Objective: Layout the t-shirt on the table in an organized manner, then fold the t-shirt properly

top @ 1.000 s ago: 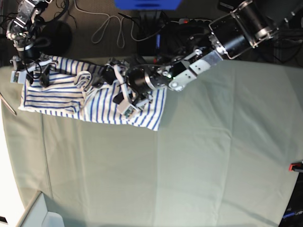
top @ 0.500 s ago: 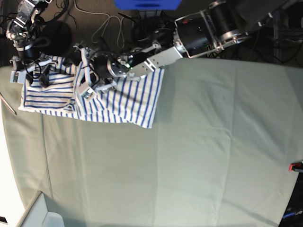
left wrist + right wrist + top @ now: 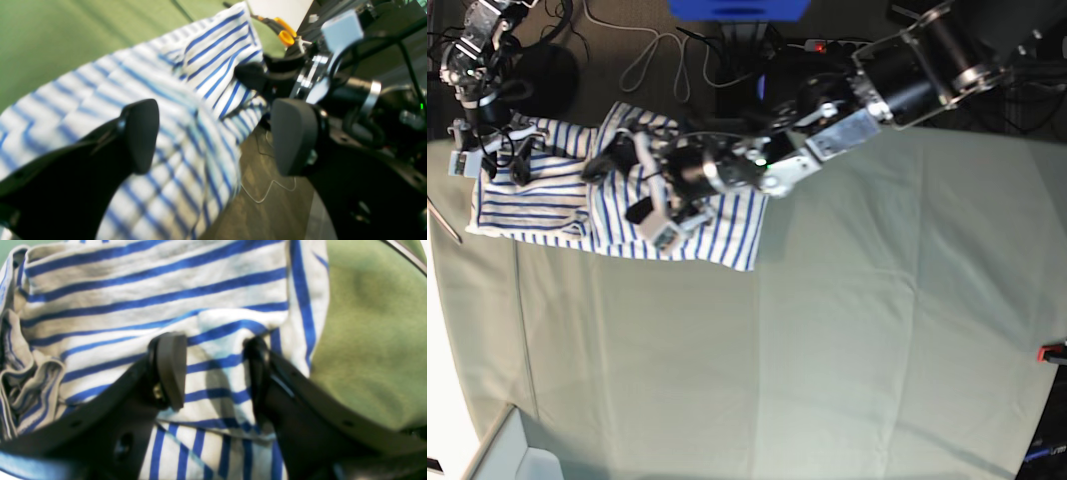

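T-shirt (image 3: 617, 205): left gripper (image 3: 213, 136) spread, empty; right gripper (image 3: 213, 370) part open over the shirt. Close your left fingers on the hem between them.

I see my left gripper (image 3: 213, 136) with its jaws spread wide and nothing between them, its arm stretched low and crosswise. My right gripper (image 3: 213, 370) points downward, jaws parted, both fingertips (image 3: 170, 370) over the shirt (image 3: 133, 300) with nothing held between them.
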Available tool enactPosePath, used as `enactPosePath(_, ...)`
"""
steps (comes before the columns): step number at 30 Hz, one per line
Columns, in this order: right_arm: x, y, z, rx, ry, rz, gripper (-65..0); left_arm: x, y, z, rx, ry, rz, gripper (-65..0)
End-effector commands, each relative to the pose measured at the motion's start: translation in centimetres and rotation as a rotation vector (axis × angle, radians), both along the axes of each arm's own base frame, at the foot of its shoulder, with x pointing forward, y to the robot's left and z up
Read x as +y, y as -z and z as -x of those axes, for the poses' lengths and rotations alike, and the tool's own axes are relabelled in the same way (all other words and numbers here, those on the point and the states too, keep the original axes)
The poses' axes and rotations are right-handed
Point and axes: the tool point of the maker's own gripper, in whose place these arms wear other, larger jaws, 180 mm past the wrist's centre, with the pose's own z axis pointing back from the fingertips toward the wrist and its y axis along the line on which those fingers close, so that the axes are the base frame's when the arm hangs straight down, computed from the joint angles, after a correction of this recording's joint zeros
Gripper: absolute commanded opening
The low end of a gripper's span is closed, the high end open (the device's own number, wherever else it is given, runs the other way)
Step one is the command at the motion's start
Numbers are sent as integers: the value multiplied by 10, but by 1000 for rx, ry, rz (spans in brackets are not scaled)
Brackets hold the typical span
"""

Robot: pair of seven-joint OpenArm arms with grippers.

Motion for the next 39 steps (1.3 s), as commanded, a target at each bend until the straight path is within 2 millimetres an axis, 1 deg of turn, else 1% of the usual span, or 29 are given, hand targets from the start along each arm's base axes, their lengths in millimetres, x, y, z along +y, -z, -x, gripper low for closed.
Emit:
enactPosePath(1,-10,-16,-8,-51,6,29,-365,7,-21,-22,-50,-39,47,-143)
enactPosePath(2,-11,-19,-9,-59,4,37,-365,19,-21,-33,-58,-73,39,-144)
enactPosePath(4,-12,-29,-14,-80,-3,56,-364,51,-17,-56,-59,-167,20,-146)
enactPosePath(6,-6,-36,-18,-105,-3,58,-363,94,-5,-80,-39,-297,-6,-147)
enactPosePath(7,-4,-41,-21,-120,-6,64,-363,112,-1,-88,-27,-355,-12,-147)
enactPosePath(9,-3,-52,-26,-146,-12,83,-362,147,8,-101,3,-475,-15,-147)
enactPosePath(10,-1,-54,-27,-154,-11,81,-362,162,11,-105,15,-523,-14,-147)
enactPosePath(11,3,-56,-28,-163,-10,78,-362,175,16,-108,30,-569,-16,-147)
enactPosePath(12,5,-58,-29,-170,-10,79,-362,184,20,-109,43,-600,-18,-147)
enactPosePath(14,6,-59,-30,-174,-9,77,-351,189,27,-105,61,-614,-25,-147)
enactPosePath(15,5,-59,-30,-173,-10,79,-334,189,29,-104,66,-617,-29,-147)
enactPosePath(16,4,-61,-33,-181,-6,79,-312,189,35,-98,81,-617,-35,-147)
enactPosePath(18,-5,-65,-32,-190,20,88,-277,185,41,-89,106,-616,-34,-147)
enactPosePath(19,-9,-68,-37,-204,32,87,-261,181,42,-87,113,-617,-25,-147)
enactPosePath(20,-13,-67,-40,-208,48,83,-246,178,48,-83,130,-619,-30,-147)
enactPosePath(22,-32,-68,-42,-187,69,100,-231,180,60,-76,165,-630,-41,-147)
enactPosePath(24,-41,-57,-41,-124,71,94,-226,183,69,-71,185,-636,-54,-147)
enactPosePath(26,-48,-42,-34,-56,71,80,-226,186,76,-69,199,-643,-68,-147)
enactPosePath(31,-46,-20,-24,-5,80,35,-227,187,85,-70,221,-657,-80,-147)
enactPosePath(33,-42,-14,-22,7,83,19,-226,189,85,-79,214,-663,-84,-147)
enactPosePath(35,-38,-10,-21,14,84,6,-226,191,86,-82,213,-667,-91,-147)
enactPosePath(37,-37,-9,-21,17,81,5,-226,191,84,-86,208,-669,-89,-147)
enactPosePath(39,-25,-9,-32,13,39,-2,-227,192,83,-89,204,-668,-89,-147)
